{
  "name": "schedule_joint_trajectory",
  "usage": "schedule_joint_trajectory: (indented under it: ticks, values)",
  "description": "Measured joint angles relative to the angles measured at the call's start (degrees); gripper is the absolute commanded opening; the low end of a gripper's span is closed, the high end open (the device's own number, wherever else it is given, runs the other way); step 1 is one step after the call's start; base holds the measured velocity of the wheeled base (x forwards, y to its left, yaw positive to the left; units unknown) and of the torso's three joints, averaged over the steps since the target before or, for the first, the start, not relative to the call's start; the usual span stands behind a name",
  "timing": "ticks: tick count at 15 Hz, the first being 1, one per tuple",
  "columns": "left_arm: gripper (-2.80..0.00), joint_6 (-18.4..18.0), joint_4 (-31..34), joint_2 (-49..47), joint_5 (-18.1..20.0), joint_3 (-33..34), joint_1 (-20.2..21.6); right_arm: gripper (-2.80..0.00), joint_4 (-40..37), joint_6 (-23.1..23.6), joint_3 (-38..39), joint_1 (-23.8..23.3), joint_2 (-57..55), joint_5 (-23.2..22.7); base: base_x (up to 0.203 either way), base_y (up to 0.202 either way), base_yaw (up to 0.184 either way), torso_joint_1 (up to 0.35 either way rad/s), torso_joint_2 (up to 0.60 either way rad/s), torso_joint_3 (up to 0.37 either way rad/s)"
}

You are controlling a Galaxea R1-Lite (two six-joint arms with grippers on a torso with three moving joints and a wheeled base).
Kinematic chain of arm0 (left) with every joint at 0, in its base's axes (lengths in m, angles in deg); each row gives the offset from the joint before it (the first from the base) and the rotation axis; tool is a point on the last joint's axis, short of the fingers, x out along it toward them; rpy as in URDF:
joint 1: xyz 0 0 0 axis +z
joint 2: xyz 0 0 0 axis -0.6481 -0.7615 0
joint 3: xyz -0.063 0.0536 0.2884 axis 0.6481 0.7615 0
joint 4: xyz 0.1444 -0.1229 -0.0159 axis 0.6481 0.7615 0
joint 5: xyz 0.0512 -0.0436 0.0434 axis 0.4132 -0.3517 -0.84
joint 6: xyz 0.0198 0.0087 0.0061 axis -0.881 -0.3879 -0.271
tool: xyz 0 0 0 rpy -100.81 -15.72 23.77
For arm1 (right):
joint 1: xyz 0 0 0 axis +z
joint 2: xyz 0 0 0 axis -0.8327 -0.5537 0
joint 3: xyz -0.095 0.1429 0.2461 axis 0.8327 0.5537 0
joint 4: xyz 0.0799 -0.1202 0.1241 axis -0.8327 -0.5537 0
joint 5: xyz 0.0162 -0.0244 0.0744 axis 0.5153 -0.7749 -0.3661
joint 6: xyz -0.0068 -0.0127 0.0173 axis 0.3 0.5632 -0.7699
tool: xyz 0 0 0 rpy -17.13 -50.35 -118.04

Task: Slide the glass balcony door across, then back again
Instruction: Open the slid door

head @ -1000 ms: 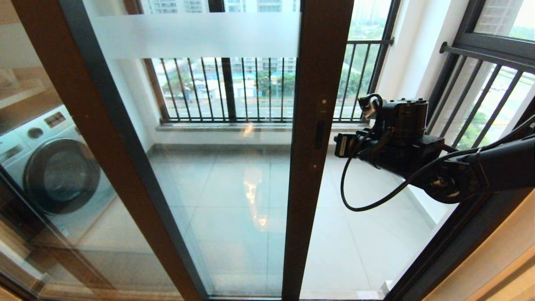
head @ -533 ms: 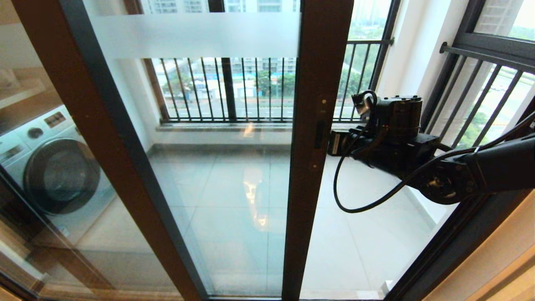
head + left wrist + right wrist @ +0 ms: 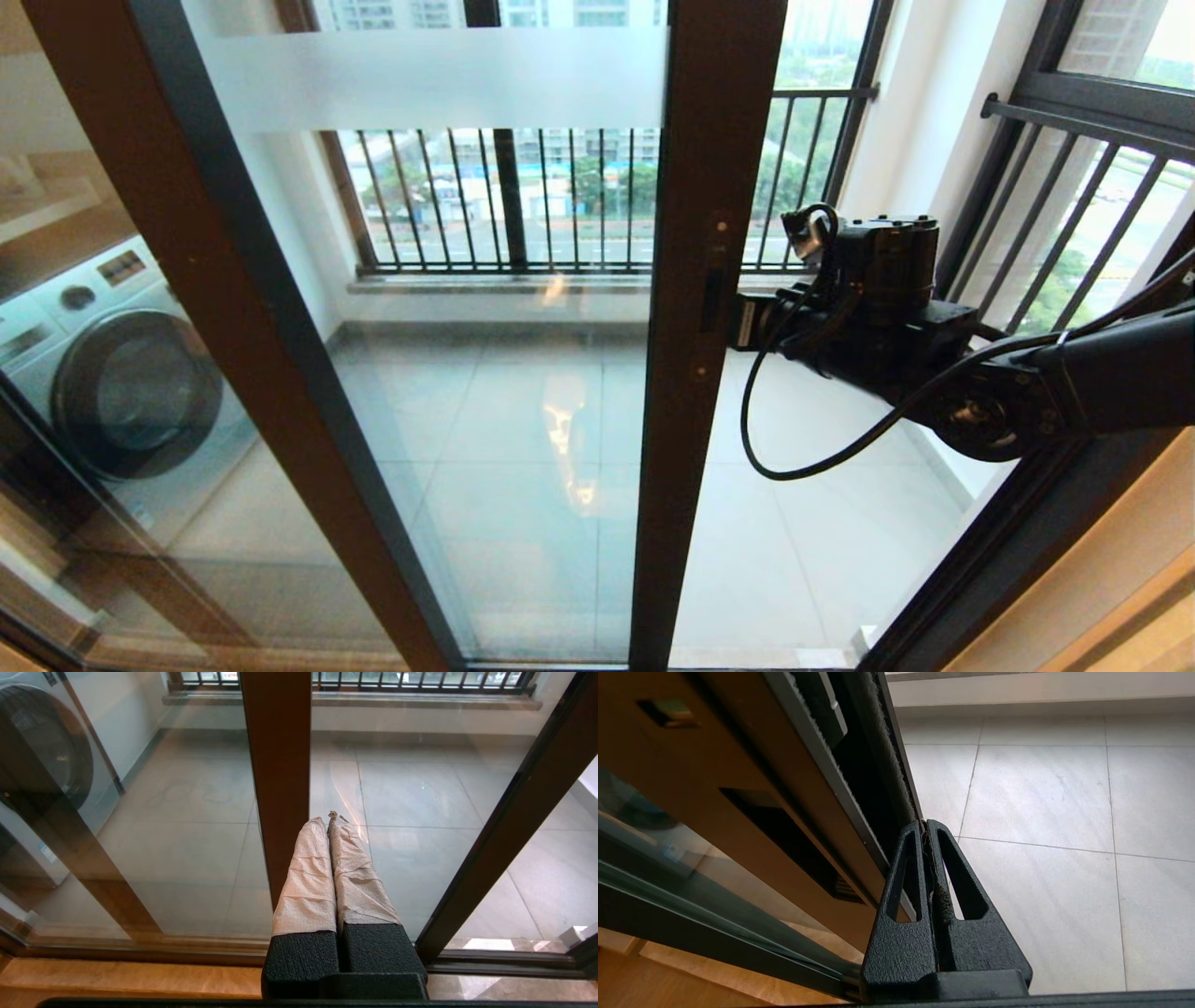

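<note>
Pressing door edge, right claw closed; washer behind glass.

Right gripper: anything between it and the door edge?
Nothing visible. The right gripper, jaws shut, sits at the open edge of the door beside the handle slot; whether it touches is unclear. The left gripper hangs low before the glass.

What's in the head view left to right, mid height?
Washing machine → slanted brown frame post → glass balcony door pane → door's handle slot → right claw → side railing.
</note>
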Motion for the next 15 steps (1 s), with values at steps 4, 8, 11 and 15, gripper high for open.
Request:
schedule_joint_trajectory:
  ticks: [4, 8, 11, 15]
  values:
    - [-2.80, 0.00, 0.00, 0.00, 0.02, 0.00, 0.00, -2.80, 0.01, -0.04, 0.03, 0.53, 0.00, -0.05, 0.000, 0.000, 0.000, 0.000, 0.00, 0.000]
    - [-2.80, 0.00, 0.01, 0.00, -0.01, 0.00, 0.00, -2.80, 0.00, -0.76, 0.04, 1.32, 0.00, -0.16, 0.000, 0.000, 0.000, 0.000, 0.00, 0.000]
    - [-2.80, 0.00, 0.00, 0.00, 0.00, 0.00, 0.00, -2.80, 0.00, -0.80, 0.04, 2.01, -0.02, -0.32, 0.000, 0.000, 0.000, 0.000, 0.00, 0.000]
    - [-2.80, 0.00, 0.02, 0.00, 0.02, 0.00, 0.00, -2.80, 0.06, -1.28, 0.04, 2.93, -0.22, -0.52, 0.000, 0.000, 0.000, 0.000, 0.00, 0.000]
